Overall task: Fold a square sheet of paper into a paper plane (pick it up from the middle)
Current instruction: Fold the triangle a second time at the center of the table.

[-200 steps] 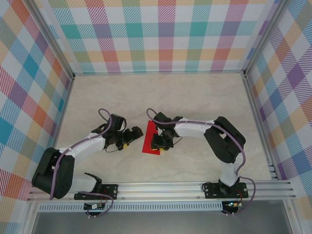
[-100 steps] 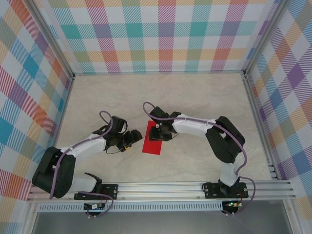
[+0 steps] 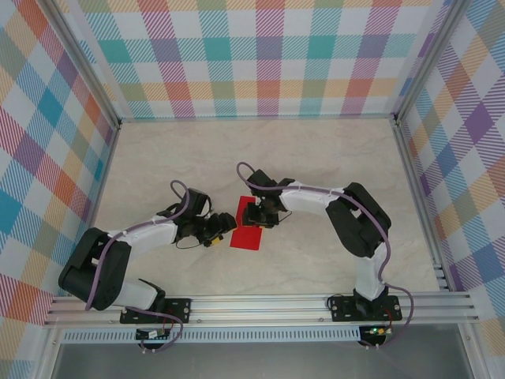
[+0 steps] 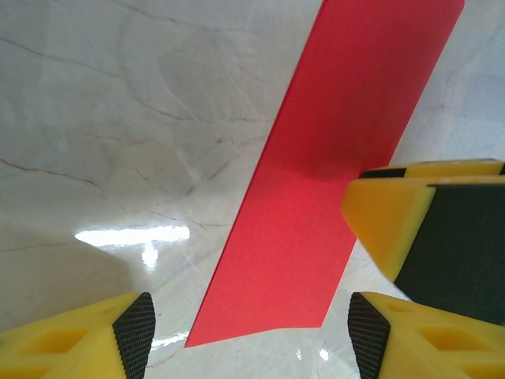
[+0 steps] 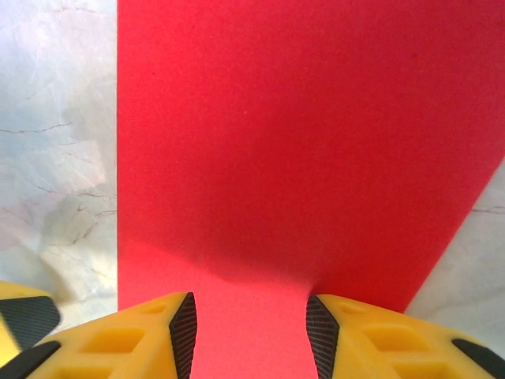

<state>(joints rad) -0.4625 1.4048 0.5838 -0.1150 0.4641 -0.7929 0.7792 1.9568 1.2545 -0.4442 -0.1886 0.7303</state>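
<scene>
The red sheet of paper (image 3: 246, 230) lies flat on the marble table as a narrow rectangle, not a pointed paper plane. My right gripper (image 3: 259, 215) rests over its far half, jaws open, with the red paper (image 5: 276, 142) running flat between and under the fingertips (image 5: 183, 328). Just left of the paper's near end is my left gripper (image 3: 224, 230), also open. In the left wrist view the paper's (image 4: 339, 158) near corner lies between its pads (image 4: 134, 332), and the right gripper's yellow fingers (image 4: 410, 229) press down at the right.
Plaid walls (image 3: 260, 55) and aluminium posts enclose the table (image 3: 316, 150) on three sides. A rail (image 3: 260, 304) with the arm bases runs along the near edge. Both arms lie low, elbows bent, meeting at the centre.
The left gripper has slid right to the paper's edge and narrowed its jaws. The right gripper has moved toward the far end of the paper and opened a little.
</scene>
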